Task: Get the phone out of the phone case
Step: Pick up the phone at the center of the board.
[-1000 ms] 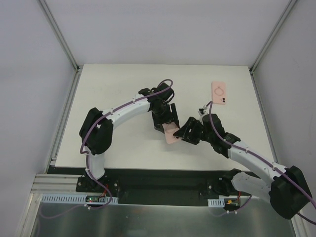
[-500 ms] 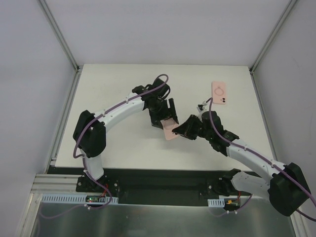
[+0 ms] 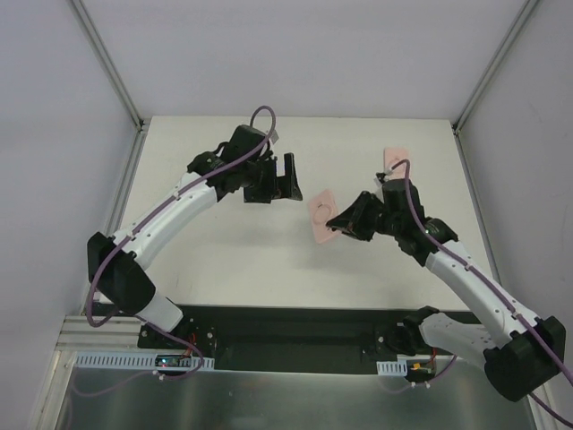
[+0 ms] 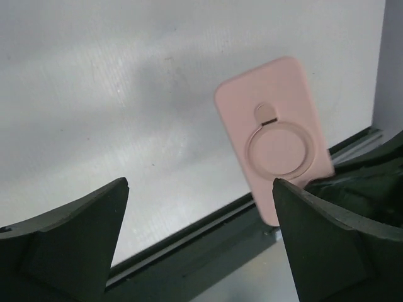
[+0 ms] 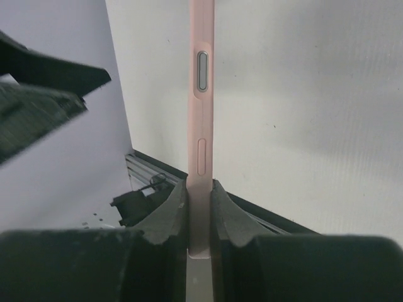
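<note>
Your right claw [image 3: 337,221] is clamped on one end of the pink case [image 3: 320,213], mid-surface [image 3: 224,251], its ringed back facing your left claw [image 3: 277,184]. That claw stands wide and empty, well apart to the left. Another pink piece [image 3: 395,153] lies back right, partly hidden by your right arm's cable [image 3: 405,184].

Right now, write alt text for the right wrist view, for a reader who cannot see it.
A thin pink phone case, seen edge-on, stands upright, clamped at its lower end in the right pincer. Its side buttons face the camera, with the white table behind.
</note>
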`<action>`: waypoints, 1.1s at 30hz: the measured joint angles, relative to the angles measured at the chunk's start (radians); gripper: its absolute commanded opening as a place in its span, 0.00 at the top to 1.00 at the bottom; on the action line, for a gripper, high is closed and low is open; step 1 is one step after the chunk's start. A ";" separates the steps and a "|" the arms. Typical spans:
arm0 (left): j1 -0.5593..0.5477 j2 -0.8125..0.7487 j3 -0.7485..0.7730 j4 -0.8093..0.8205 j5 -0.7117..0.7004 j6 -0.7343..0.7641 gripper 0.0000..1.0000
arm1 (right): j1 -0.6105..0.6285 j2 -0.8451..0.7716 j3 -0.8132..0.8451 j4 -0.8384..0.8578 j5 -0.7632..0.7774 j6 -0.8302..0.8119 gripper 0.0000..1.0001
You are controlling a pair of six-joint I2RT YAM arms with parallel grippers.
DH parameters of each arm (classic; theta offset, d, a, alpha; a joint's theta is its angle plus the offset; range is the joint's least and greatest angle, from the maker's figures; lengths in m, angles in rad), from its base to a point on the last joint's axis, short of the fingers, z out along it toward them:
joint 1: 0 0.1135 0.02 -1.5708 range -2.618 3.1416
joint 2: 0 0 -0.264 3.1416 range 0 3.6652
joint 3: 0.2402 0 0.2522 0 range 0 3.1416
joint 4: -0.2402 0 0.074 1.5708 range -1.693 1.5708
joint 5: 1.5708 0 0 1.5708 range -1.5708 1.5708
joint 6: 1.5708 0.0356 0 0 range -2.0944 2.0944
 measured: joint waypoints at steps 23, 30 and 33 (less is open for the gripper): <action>-0.088 -0.580 -0.879 0.945 -0.010 0.769 0.10 | -0.172 0.375 0.371 -0.321 -0.383 0.267 0.98; -0.096 -0.576 -0.879 1.006 0.131 0.938 0.11 | -0.178 0.377 0.437 -0.376 -0.372 0.320 0.99; -0.103 -0.554 -0.879 1.013 0.178 1.019 0.12 | -0.179 0.378 0.456 -0.377 -0.372 0.334 0.99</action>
